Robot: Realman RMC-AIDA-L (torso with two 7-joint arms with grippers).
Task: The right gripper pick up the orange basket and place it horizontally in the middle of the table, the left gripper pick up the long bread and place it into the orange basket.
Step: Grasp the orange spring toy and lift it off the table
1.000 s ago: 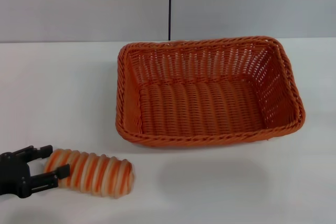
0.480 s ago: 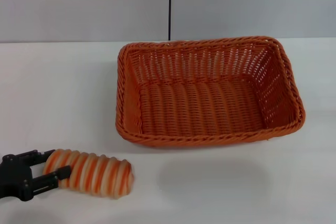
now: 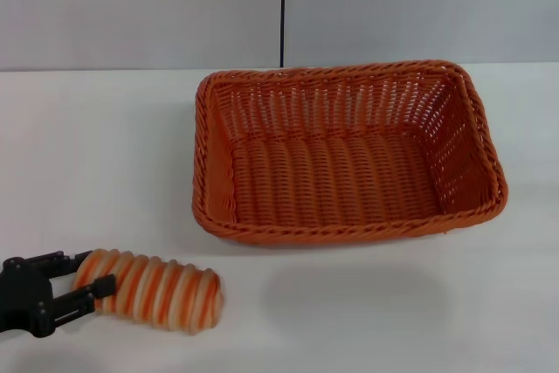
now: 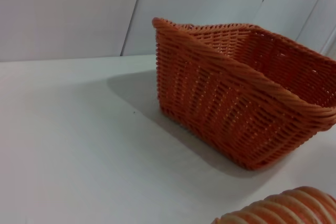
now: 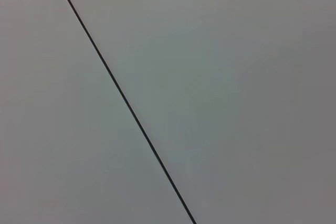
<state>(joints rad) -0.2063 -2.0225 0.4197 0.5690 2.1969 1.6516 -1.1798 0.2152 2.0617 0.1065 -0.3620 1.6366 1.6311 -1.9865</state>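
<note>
The orange basket (image 3: 348,153) sits on the table (image 3: 96,146) a little right of the frame's centre in the head view, its long side running across the picture, so the first half of the task looks done: it lies horizontally near the middle. The right gripper appears in none of the views; its wrist camera sees only a grey wall with a thin dark seam, so that arm seems parked well away and the state of its fingers cannot be told.

What is left is the bread. The long bread (image 3: 150,289) lies on the table at the lower left of the head view, in front of the basket's left corner and apart from it. The left gripper (image 3: 86,277) is at its left end, jaws spread with one finger on either side of the rounded tip, not yet clenched on it. The loaf rests flat on the table, so I judge the grasp is only being lined up.

The basket is empty: its woven floor shows bare from wall to wall
</note>
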